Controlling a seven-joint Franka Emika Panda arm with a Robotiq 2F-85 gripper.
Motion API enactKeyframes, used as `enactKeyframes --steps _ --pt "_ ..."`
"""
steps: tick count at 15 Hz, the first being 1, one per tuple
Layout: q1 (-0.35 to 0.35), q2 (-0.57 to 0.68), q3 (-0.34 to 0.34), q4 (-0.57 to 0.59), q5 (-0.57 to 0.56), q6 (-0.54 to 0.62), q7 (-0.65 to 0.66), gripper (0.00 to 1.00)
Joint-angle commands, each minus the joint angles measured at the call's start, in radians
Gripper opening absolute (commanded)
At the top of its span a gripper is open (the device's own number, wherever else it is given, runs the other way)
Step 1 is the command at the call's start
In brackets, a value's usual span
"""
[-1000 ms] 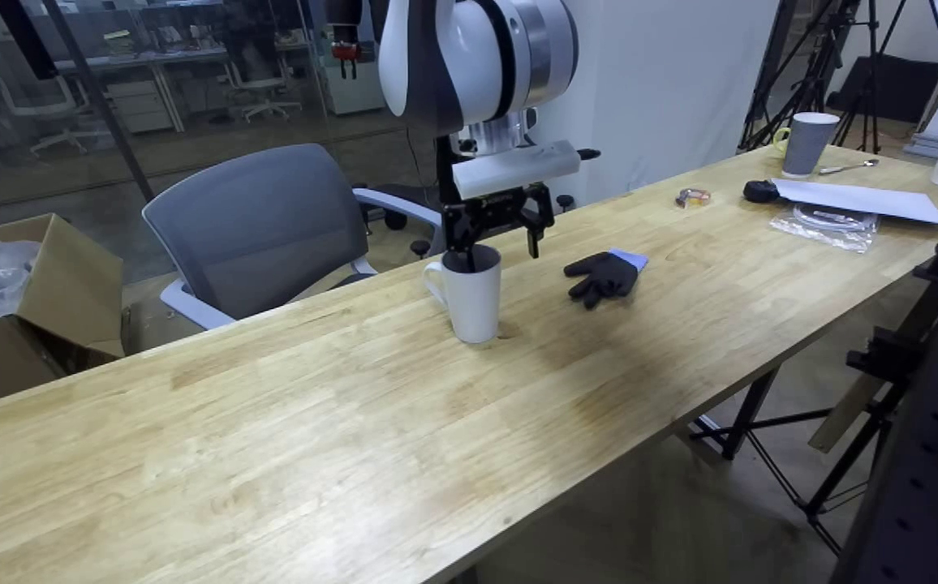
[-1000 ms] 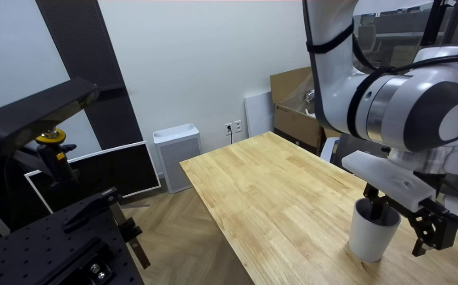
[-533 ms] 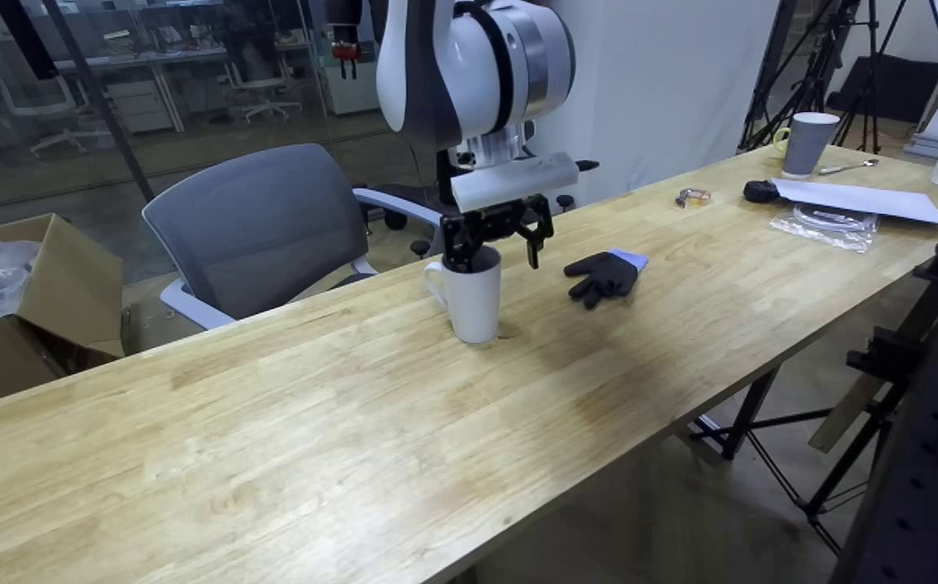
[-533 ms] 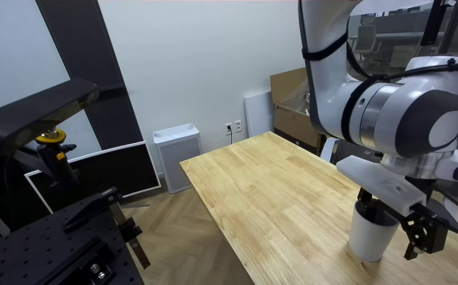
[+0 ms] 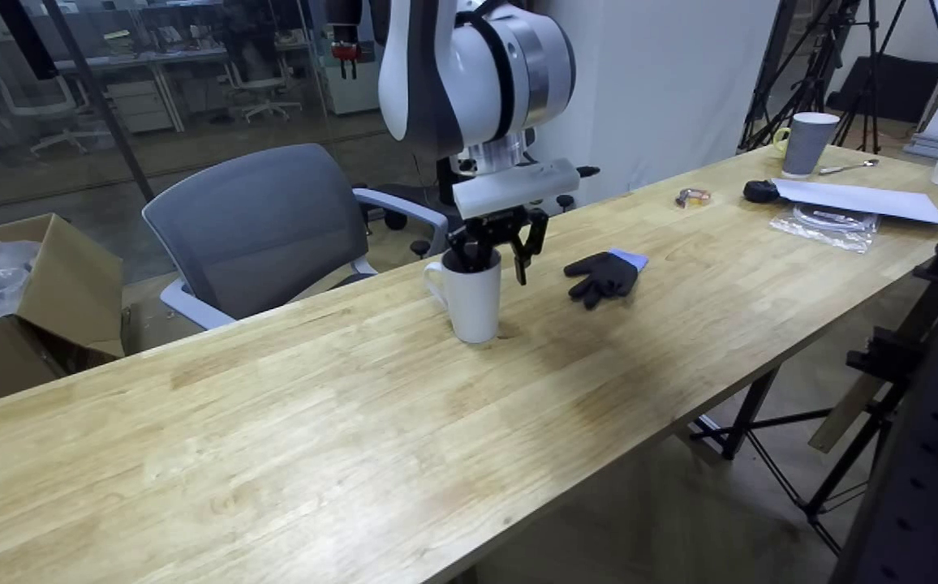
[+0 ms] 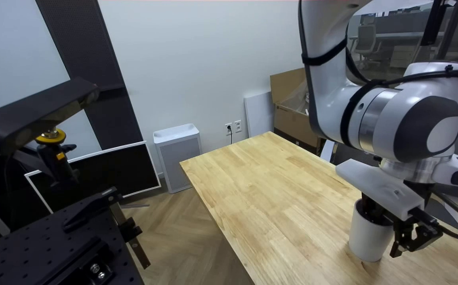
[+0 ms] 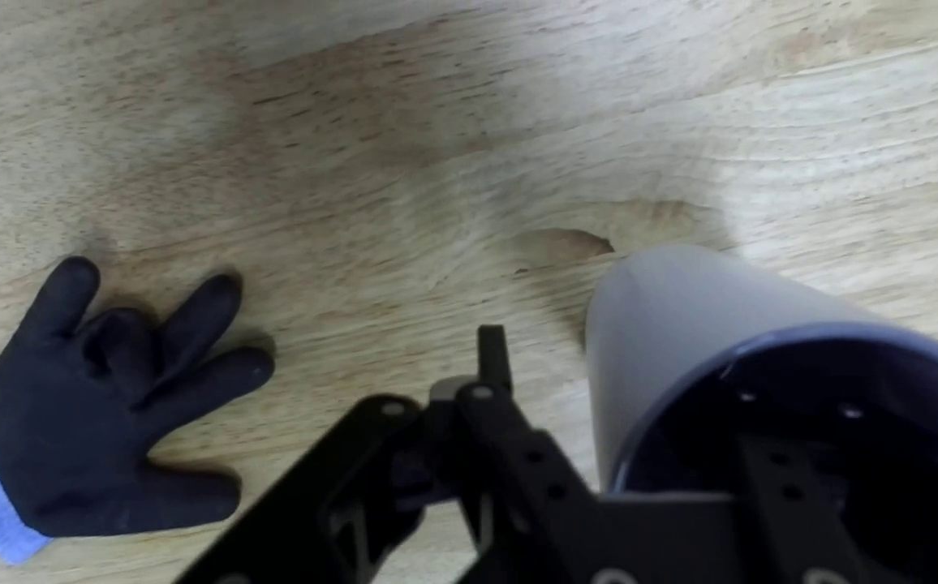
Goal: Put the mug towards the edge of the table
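Lowered and narrowed, the gripper (image 5: pixel 500 274), still parted, straddles the rim of the smooth cylindrical mug (image 5: pixel 475 307).

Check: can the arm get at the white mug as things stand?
Likely yes: the claw is open, one finger outside the white mug, the other inside, and nothing seems to block closing on it.
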Motion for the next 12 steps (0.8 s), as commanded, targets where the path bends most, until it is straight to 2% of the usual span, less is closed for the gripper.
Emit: enactKeyframes --steps 1,3,4,12 --pt "0.004 0.01 -0.008 0.029 0.009 -0.021 0.013 0.19" --pt "0.008 0.011 -0.013 0.03 0.007 -0.022 0.018 0.05" --pt "0.01 0.012 -0.016 0.032 0.006 -0.022 0.021 0.01" --pt "0.009 0.006 -0.034 0.067 0.0 -0.088 0.028 0.03"
